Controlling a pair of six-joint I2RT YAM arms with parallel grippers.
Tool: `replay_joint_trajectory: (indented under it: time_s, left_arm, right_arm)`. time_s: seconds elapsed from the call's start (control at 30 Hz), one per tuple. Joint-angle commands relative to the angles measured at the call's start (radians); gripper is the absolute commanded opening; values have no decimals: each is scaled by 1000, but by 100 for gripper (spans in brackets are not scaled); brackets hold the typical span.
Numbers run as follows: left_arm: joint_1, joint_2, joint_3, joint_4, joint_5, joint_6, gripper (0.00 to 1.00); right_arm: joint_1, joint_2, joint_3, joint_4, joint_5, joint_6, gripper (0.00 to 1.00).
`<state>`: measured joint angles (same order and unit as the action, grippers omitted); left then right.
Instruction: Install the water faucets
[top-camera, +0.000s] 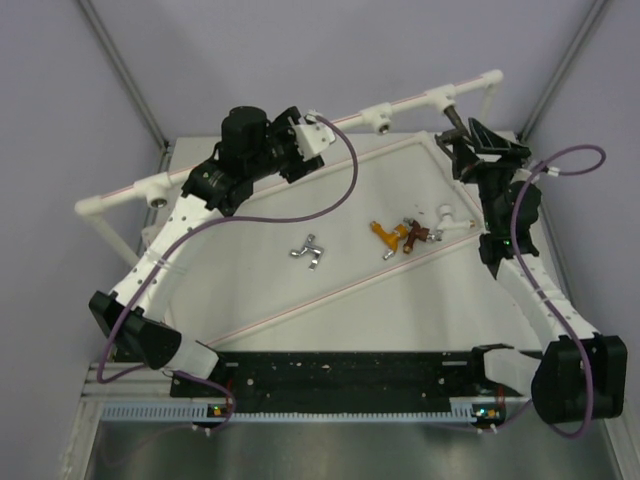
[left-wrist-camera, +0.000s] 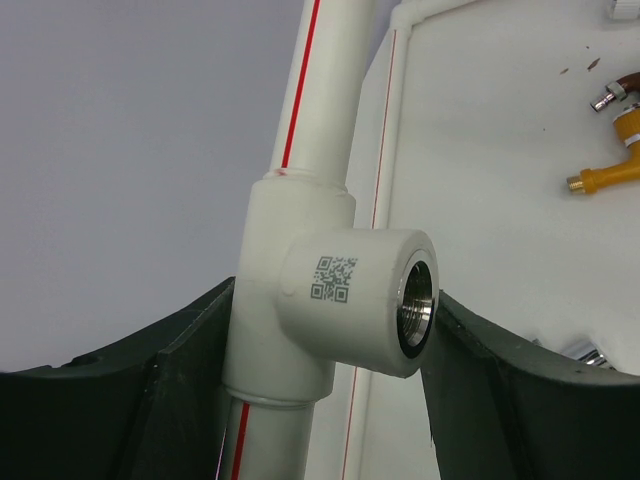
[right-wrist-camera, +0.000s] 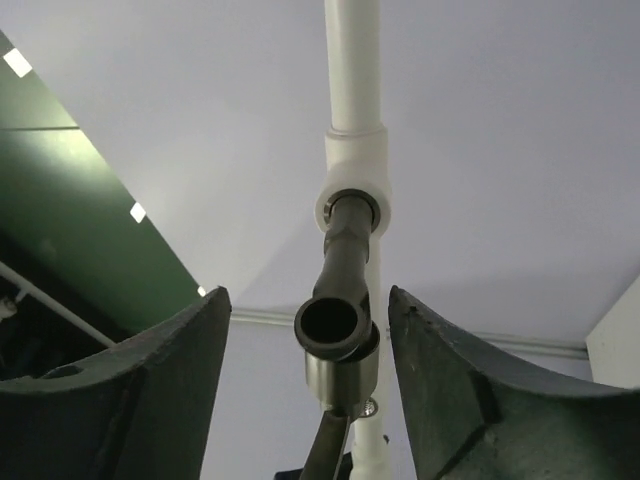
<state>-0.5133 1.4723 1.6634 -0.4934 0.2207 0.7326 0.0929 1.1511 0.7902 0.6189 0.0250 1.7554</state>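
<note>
A dark grey faucet (top-camera: 453, 116) sits screwed into a white pipe socket (right-wrist-camera: 355, 170) at the far right of the pipe rail. In the right wrist view the faucet (right-wrist-camera: 345, 255) hangs between the fingers of my right gripper (right-wrist-camera: 307, 291), which is open with a gap on both sides. My left gripper (top-camera: 312, 130) is shut across another white socket (left-wrist-camera: 350, 300) with a QR code and an empty threaded hole. Silver (top-camera: 308, 250), orange-gold (top-camera: 385, 232), reddish-brown (top-camera: 420, 236) and white (top-camera: 450, 214) faucets lie loose on the table.
The white pipe rail (top-camera: 225, 162) with a red stripe runs from the left edge to the far right corner, with more empty sockets (top-camera: 378, 124) along it. A second thin red-striped pipe (top-camera: 330, 288) lies diagonally on the table. Purple cables loop off both arms.
</note>
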Motion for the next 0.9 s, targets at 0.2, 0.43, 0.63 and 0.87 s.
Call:
replay_joint_trajectory:
  time_s: [0.2,0.43,0.63,0.87]
  left_arm:
    - [-17,26,33,-7,55,-22,70]
    - [-16,19,26,-7,57,-21,70]
    - [-17,13,18,-5,55,-18,70]
    - [-17,10,13,3,59,-18,70]
  right_arm:
    - [-4,-204,-166,156,50,-353,99]
    - [-30,-352,-34,-145,-58,-1179,99]
    - [-32,-346,107,-392,-243,-1895,98]
    - [-30,-315,167,-540,-329,-2655,95]
